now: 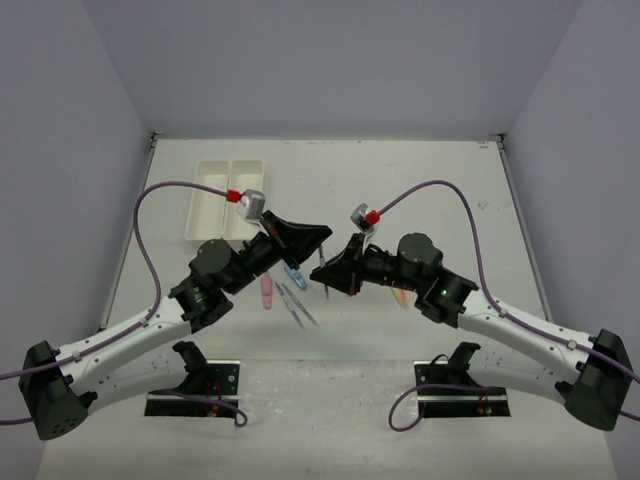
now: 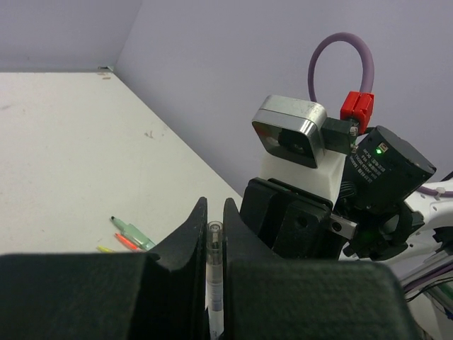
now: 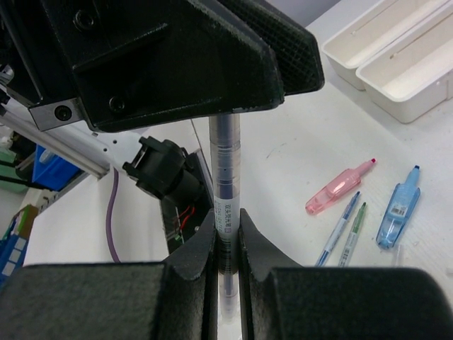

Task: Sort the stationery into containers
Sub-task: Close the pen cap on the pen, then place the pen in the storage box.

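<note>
Wrist views showing left gripper (image 2: 214, 212) and right gripper (image 3: 226, 227) both clenching one pen (image 3: 225, 163), top view barely showing it, pink piece (image 3: 338, 188) lying near-left, trays (image 1: 212, 195) sitting far left.

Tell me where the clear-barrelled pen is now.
The clear-barrelled dark pen hangs above mid-table, clamped in both arms' jaws, just right of the blue plastic piece in the top view.

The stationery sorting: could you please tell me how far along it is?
Done: nothing that I can see; both white trays look empty. In hand: one clear-barrelled pen, clamped by the left gripper and the right gripper at once, apparently a handover. Left: the pink piece, blue piece and two thin pens lying loose, plus the green, orange and yellow markers.
</note>
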Action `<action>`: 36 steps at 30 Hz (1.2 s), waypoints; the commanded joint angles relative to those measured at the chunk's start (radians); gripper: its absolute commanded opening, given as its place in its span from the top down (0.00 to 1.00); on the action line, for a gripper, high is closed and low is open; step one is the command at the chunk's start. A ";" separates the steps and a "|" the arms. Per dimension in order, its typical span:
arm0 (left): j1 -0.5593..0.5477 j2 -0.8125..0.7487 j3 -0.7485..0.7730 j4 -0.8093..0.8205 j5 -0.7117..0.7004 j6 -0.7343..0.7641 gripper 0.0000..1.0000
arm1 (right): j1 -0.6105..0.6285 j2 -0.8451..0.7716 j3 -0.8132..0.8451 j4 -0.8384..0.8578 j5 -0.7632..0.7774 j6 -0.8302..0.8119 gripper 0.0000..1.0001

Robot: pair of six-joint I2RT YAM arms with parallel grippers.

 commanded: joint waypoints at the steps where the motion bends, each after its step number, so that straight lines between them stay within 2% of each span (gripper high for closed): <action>1: -0.016 -0.004 -0.065 -0.035 0.096 -0.039 1.00 | -0.089 0.017 0.177 0.037 0.079 -0.018 1.00; 8: -0.059 -0.013 -0.144 -0.009 0.112 -0.082 1.00 | -0.155 0.114 0.382 -0.022 0.035 -0.041 1.00; 11: -0.094 -0.006 -0.163 -0.009 0.094 -0.083 1.00 | -0.160 0.141 0.408 -0.029 0.040 -0.042 1.00; 18: -0.101 -0.035 -0.173 -0.026 0.074 -0.074 1.00 | -0.177 0.149 0.373 -0.008 0.057 -0.036 1.00; 22: -0.101 -0.052 -0.042 -0.234 -0.071 0.005 1.00 | -0.174 0.148 0.296 -0.001 -0.040 -0.071 0.99; 25: -0.099 -0.031 0.088 -0.381 -0.226 0.068 1.00 | -0.174 0.137 0.186 0.052 -0.089 -0.055 0.80; 27: -0.096 -0.007 0.155 -0.434 -0.289 0.092 1.00 | -0.174 0.132 0.147 0.076 -0.086 -0.038 0.59; 29: -0.089 0.027 0.215 -0.495 -0.328 0.091 1.00 | -0.174 0.126 0.119 0.082 -0.080 -0.025 0.53; 31: -0.071 0.056 0.252 -0.524 -0.350 0.081 1.00 | -0.174 0.118 0.102 0.082 -0.067 -0.017 0.44; 33: -0.038 0.076 0.273 -0.527 -0.322 0.068 1.00 | -0.174 0.111 0.089 0.065 -0.050 -0.015 0.28; 35: 0.006 0.099 0.288 -0.535 -0.324 0.066 1.00 | -0.174 0.099 0.074 0.049 -0.015 -0.016 0.19; 36: 0.039 0.124 0.329 -0.598 -0.345 0.061 1.00 | -0.174 0.090 0.070 0.015 0.011 -0.018 0.06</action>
